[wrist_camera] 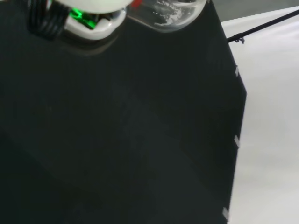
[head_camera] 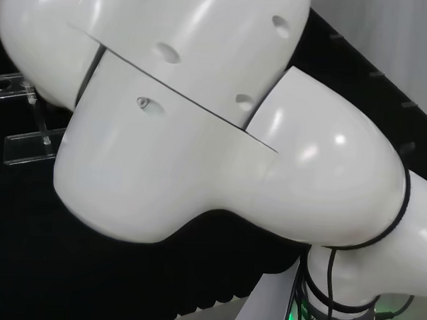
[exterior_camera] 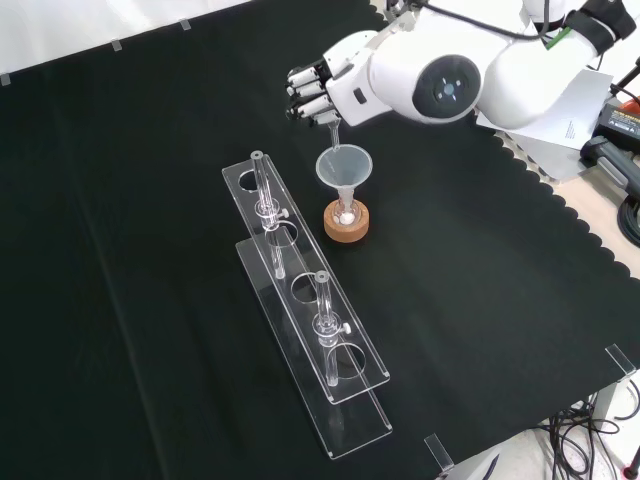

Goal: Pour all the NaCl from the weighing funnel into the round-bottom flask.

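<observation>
Up top in the front view, my hand curls around the weighing funnel, spout down over a clear funnel at centre, seated in the round-bottom flask on its cork stand. Wrist view: white grains cling inside glass at the upper edge.

Black cloth covering the bench, pale surface showing around it.

Cloth is lying flat and matte, its scalloped edge running along the right side in the front view. Small tape tabs are holding the far edge down. Papers and dark cables are sitting past the edge at right. In the wrist view, a light grey surface is bordering the cloth.
</observation>
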Controlling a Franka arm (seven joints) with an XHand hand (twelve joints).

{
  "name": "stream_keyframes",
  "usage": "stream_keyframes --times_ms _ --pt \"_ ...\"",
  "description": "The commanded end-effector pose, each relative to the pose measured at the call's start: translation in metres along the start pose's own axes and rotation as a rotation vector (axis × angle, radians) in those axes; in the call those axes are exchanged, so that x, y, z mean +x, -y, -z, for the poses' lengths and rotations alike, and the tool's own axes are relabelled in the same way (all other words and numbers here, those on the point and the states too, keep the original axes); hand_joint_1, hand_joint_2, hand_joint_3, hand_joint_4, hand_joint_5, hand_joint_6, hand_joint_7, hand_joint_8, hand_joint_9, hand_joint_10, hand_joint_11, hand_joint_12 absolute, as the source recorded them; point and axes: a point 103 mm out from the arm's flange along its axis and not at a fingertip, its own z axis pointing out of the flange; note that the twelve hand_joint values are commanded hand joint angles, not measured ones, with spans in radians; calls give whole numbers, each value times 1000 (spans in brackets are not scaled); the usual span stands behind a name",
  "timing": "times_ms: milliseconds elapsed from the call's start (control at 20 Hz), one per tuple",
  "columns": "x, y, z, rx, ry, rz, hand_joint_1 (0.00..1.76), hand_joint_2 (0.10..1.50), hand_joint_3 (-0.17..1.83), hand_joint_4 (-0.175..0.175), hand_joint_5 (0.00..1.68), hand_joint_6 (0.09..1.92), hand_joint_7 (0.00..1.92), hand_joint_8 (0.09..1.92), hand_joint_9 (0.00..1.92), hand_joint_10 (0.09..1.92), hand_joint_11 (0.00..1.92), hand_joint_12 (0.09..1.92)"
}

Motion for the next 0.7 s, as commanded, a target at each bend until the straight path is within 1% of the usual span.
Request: stream_keyframes --times_ms 50,100,250,400,500,600,700 --pt "-7 -2 -22 -38 -174 11 1120 714 532 175 1288 594 539 658 931 324 826 1023" --pt "-10 -1 -27 -51 -211 10 1120 714 532 175 1288 594 539 658 931 324 826 1023" --pt "-15 0 -33 -53 -275 18 1120 714 532 175 1288 594 539 658 931 324 826 1023" --pt "-19 2 -35 -73 -324 28 1120 714 532 175 1288 594 539 657 932 324 826 1022" --pt "-22 4 -38 -80 -370 30 1120 714 532 175 1288 594 540 657 932 323 827 1022" --pt "-25 4 -42 -82 -433 29 1120 714 532 175 1289 594 540 657 933 323 827 1022" --pt "-30 4 -45 -85 -526 27 1120 714 532 175 1289 594 540 657 933 323 827 1022"
